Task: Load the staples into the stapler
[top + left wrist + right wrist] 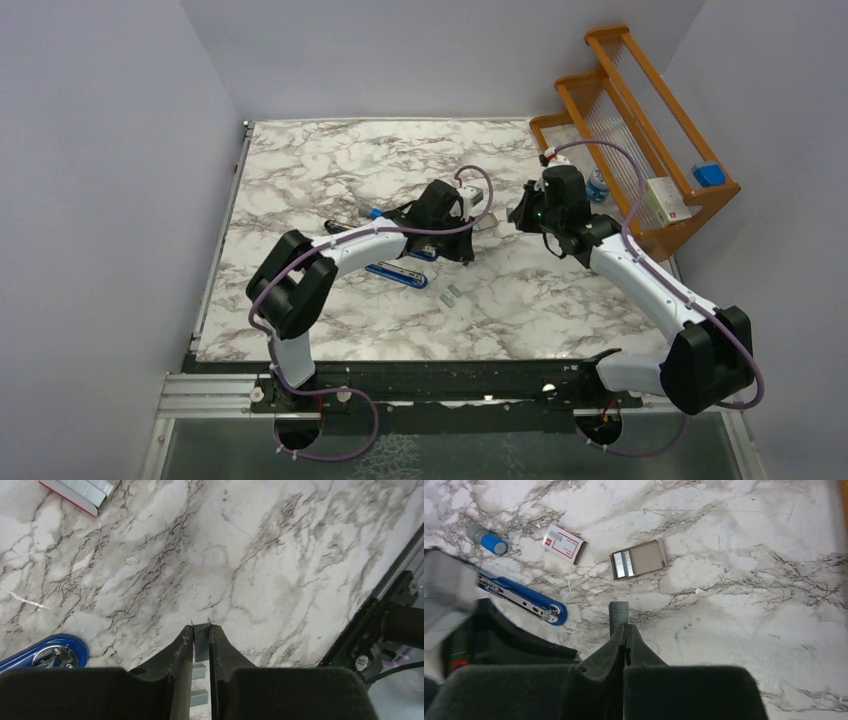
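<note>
Above marble bench (300, 555): my left pincer (201, 627) clamps silvery-grey staple strip (202, 642), right pincer (625, 626) together; next, set it down beside the two strips on the table.

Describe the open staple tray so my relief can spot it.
On the marble table, near the blue stapler, lie two flat cardboard pieces. The tray is the open brownish one with silvery staples at one end; the white box beside it bears a red label.

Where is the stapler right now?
The stapler lies left of centre in the top view, just bases-side of the left forearm. The right wrist view shows it at left, below the blue-capped cylinder.
</note>
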### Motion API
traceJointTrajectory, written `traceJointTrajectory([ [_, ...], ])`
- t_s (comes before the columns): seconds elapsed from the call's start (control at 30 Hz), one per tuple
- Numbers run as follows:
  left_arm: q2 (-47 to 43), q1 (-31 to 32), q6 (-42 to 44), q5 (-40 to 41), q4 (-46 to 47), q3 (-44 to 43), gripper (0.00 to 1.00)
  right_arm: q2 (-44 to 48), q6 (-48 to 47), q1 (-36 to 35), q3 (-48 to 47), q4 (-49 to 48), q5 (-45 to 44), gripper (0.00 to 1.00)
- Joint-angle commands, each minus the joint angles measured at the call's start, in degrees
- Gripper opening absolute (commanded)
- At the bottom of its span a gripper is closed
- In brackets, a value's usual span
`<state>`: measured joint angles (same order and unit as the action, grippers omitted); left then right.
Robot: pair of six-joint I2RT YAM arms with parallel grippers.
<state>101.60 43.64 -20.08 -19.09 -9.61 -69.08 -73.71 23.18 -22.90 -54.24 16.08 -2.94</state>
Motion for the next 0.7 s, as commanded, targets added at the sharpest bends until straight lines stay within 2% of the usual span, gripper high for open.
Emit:
traceJointTrajectory([
  [0.0,5.35,0.31,4.36,-1.47,-2.91,-1.94,0.18,2.52,0.66,-0.28,0.88,1.47,-1.22,0.01],
  [0.43,11.29,0.72,6.73,1.81,-5.45,-5.30,0.18,3.49,0.93,-0.27,1.89,1.24,-1.87,0.01],
  [0.67,11.75,1.27,7.51,2.74,-6.47,-4.84,0.31,3.61,0.86,-0.27,1.90,1.15,-1.93,0.01],
])
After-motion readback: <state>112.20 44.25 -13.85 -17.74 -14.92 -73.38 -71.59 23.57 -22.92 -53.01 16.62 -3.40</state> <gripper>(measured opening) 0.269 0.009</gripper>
